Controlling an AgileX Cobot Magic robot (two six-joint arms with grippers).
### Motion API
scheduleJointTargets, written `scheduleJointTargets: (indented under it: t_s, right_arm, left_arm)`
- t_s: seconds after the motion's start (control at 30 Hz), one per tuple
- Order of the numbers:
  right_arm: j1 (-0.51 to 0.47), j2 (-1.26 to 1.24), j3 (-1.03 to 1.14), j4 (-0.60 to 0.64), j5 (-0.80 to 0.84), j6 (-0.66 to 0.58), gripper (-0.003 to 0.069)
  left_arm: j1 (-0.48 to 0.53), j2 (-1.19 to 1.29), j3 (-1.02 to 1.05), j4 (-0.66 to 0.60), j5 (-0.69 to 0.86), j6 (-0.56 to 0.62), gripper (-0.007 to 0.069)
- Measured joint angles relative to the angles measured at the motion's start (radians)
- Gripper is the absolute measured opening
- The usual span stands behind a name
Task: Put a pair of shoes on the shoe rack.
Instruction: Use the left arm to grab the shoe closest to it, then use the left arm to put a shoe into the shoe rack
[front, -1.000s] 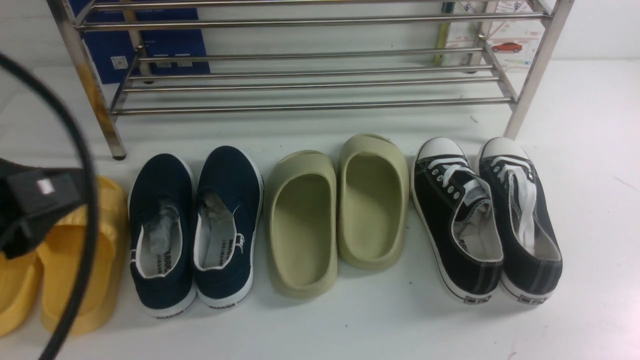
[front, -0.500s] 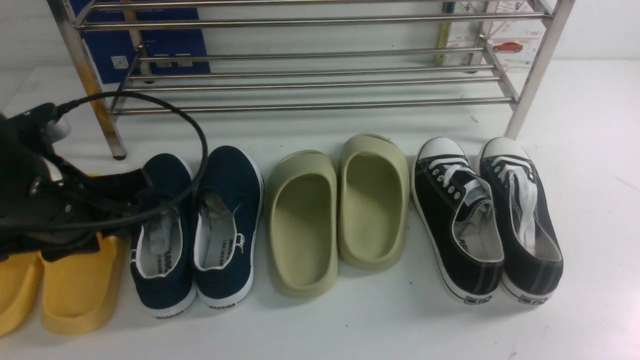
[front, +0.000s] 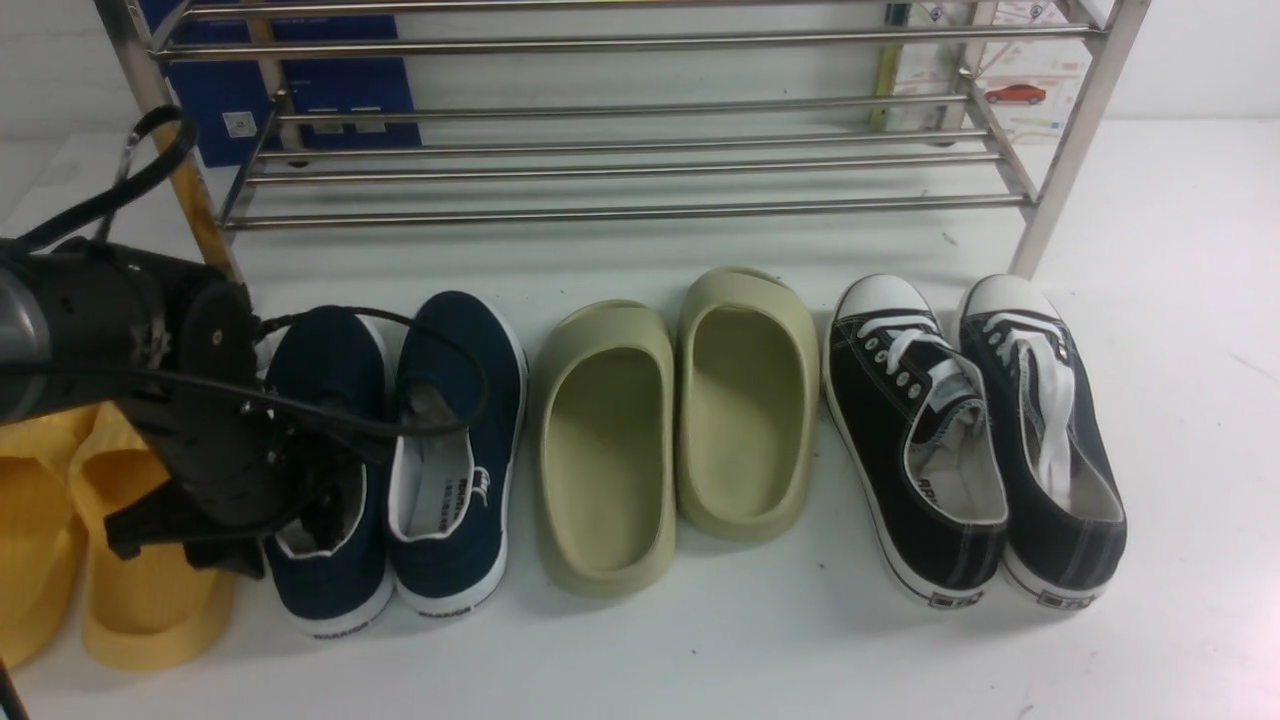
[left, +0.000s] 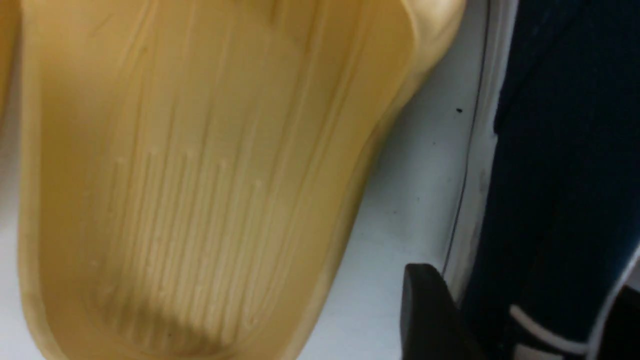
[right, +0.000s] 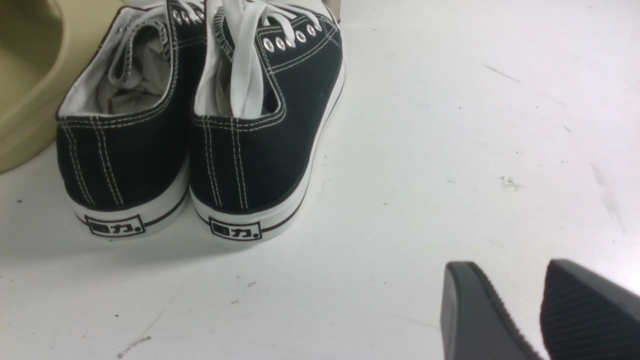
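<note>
Changed: left arm (front: 190, 400) has swung in from the frame's left edge and now covers part of the opening of the left navy shoe (front: 330, 360).
Left end effector (left: 522, 290): wide, fingers astride that shoe's outer wall, one beside the white sole; no squeeze visible.
Right end effector (right: 520, 270): narrow gap, empty, over bare desk (right: 450, 125).
Shoes (front: 455, 560): both unmoved on the desk, lower left, in front of the rack (front: 620, 212).
Meaning: the grasp looks about to begin; nothing racked yet.

a lab mock-up: steel shoe rack (front: 620, 212) on a white tabletop (front: 700, 650).
</note>
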Motion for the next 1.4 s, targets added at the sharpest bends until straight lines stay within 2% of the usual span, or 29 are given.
scheduleJointTargets:
  t_s: [0.17,0.47,0.63,0.9,1.4]
  right_arm:
    - [0.0,0.0,0.0,0.0,0.0,0.0,0.0246]
    - [0.0,0.0,0.0,0.0,0.0,0.0,0.0246]
    - [0.0,0.0,0.0,0.0,0.0,0.0,0.0246]
    - [0.0,0.0,0.0,0.0,0.0,0.0,0.0246]
    - [0.0,0.0,0.0,0.0,0.0,0.0,0.0246]
  left_arm:
    - [0.001,-0.027,-0.002,0.019,0.017,0.001,0.001]
    - [0.001,-0.263,-0.001,0.041,0.062,0.049,0.0014]
    - [0.005,-0.32,-0.026,0.063,0.059,0.141,0.0014]
    - [0.079,-0.14,-0.198,0.009,0.059,0.258,0.0014]
    - [0.092,0.214,-0.623,0.0,0.09,0.268,0.0014]
